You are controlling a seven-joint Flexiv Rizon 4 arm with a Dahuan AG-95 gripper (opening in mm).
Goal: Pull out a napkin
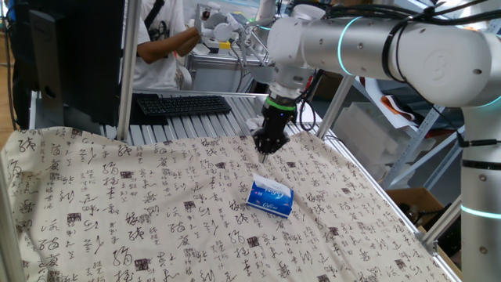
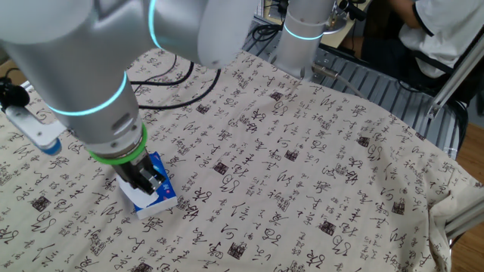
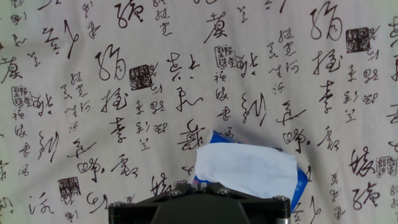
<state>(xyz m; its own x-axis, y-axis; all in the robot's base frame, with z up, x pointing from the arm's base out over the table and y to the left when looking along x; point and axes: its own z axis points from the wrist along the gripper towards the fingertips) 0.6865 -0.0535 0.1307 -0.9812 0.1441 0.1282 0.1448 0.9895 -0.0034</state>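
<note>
Gripper: hangs above the cloth, pointing straight down, off the pack toward 11 o'clock in one fixed view. The fingertips sit close together with nothing between them; how wide the gap is I cannot tell. In the hand view only the dark body shows along the bottom edge, no fingers.

Napkin: a white sheet lying flat over the top of the pack, at 6 o'clock in the hand view, just above the gripper body. Its long axis runs left to right there, from 9 to 3 o'clock, slightly tilted down at the right. It lies on the pack so that a pinch from above can lift it.

Pack: blue and white, flat on the cloth near the table's middle. In one fixed view its long axis runs from 10 to 4 o'clock. Blue edges peek out at the napkin's upper left and right end.

Cloth: pale, printed with calligraphy, spread over most of the table, wrinkled in places.

Step, as I judge it: approach, with descent and pinch not yet done.

Person: at 11 o'clock beyond the table, by a keyboard.
</note>
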